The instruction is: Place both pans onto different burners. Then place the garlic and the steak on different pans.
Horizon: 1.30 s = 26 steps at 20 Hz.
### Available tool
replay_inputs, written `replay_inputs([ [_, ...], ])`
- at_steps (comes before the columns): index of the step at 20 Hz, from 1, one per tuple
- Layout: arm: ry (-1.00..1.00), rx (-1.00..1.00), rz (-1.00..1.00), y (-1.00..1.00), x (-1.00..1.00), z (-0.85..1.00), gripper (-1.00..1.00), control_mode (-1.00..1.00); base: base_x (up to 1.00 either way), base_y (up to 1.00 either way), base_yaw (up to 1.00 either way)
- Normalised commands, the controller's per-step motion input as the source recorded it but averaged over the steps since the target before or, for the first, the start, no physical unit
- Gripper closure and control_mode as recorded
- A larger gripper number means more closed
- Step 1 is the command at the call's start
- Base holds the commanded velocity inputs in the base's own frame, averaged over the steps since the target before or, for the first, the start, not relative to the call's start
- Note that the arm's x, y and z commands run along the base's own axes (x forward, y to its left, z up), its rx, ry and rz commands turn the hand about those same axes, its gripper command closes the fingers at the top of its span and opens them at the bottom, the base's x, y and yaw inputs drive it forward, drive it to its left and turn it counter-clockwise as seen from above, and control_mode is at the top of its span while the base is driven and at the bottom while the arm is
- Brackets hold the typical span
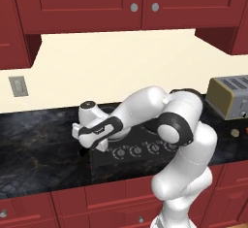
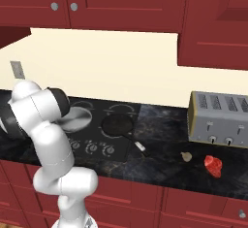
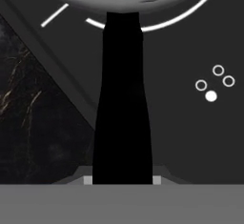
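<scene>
On the black cooktop (image 2: pixel 127 127), set in the dark counter (image 2: pixel 164 164):
Black pan (image 2: pixel 117 124): seated on a right-hand burner, light-tipped handle toward the counter front.
Silver pan (image 2: pixel 79 118): over the left burner (image 3: pixel 183 15), black handle (image 3: pixel 122 99) in the hand's grip.
Hand (image 1: pixel 95 143): closed tight on that handle, at the cooktop's left front.
Garlic (image 2: pixel 185 156): on the counter, just left of the steak (image 2: pixel 212 166), in front of the toaster (image 2: pixel 218 119).
Progress: one pan placed; second apparently arriving, not released; both foods untouched.
Remaining: release, then garlic and steak to separate pans.
Writing: none legible; small ring symbols only.
</scene>
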Motion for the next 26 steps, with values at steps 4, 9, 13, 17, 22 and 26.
replay_inputs([
  [4,0.0,0.0,0.0,0.22,0.23,-0.02,1.0,-1.0,0.0,0.0,0.0],
  [9,0.04,0.0,0.0,0.22,0.04,-0.01,1.0,-1.0,0.0,0.0,0.0],
  [13,0.08,0.0,0.0,0.05,-0.06,-0.03,1.0,-1.0,0.0,0.0,0.0],
  [17,0.01,0.02,0.0,-0.01,-0.01,-0.06,1.0,-1.0,0.0,0.0,0.0],
  [22,0.0,0.0,0.0,-0.02,0.0,-0.11,1.0,-1.0,0.0,0.0,0.0],
  [26,0.0,0.0,0.0,-0.03,0.0,-0.14,1.0,-1.0,0.0,0.0,0.0],
])
